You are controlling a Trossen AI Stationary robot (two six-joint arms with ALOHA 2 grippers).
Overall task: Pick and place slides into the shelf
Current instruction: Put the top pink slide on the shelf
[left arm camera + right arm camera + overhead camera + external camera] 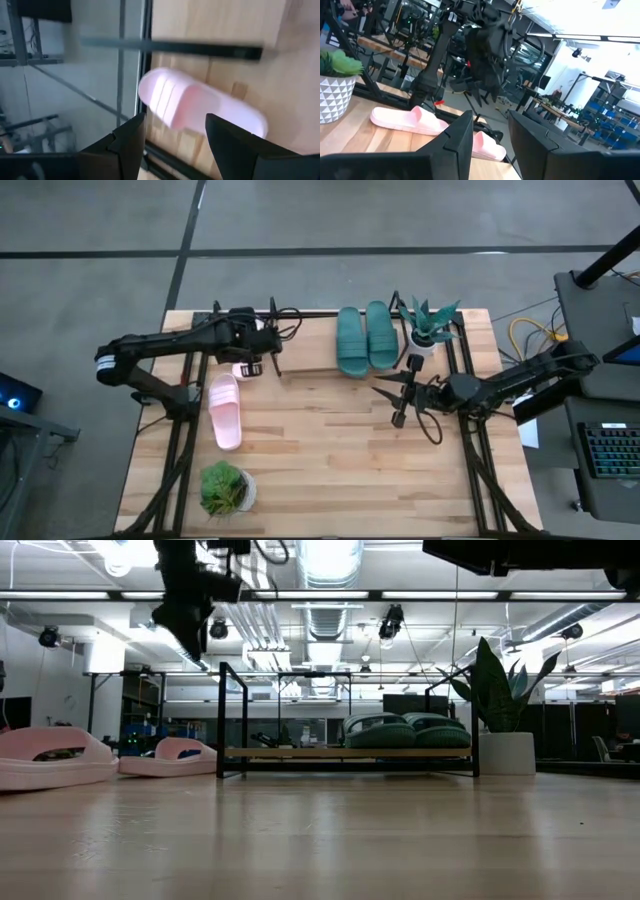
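Two dark teal slides [365, 340] lie side by side, soles down, on the right part of the shelf's [300, 360] wood board; the low view shows the teal slides [405, 732] on the shelf [300, 752]. One pink slide [225, 412] lies on the table left of centre. A second pink slide [241, 372] lies on the table by the shelf's left end. My left gripper [254, 360] hovers above it, open, and this slide [200, 107] shows past my left gripper [175, 147]. My right gripper [398, 395] is open over the table right of centre, pointing left.
A white-potted plant [430, 328] stands at the shelf's right end. A second potted plant [226, 488] stands near the table's near left corner. Black arm-mount frames [180, 440] run along both side edges. Bare wood [330, 450] spans the middle and near side.
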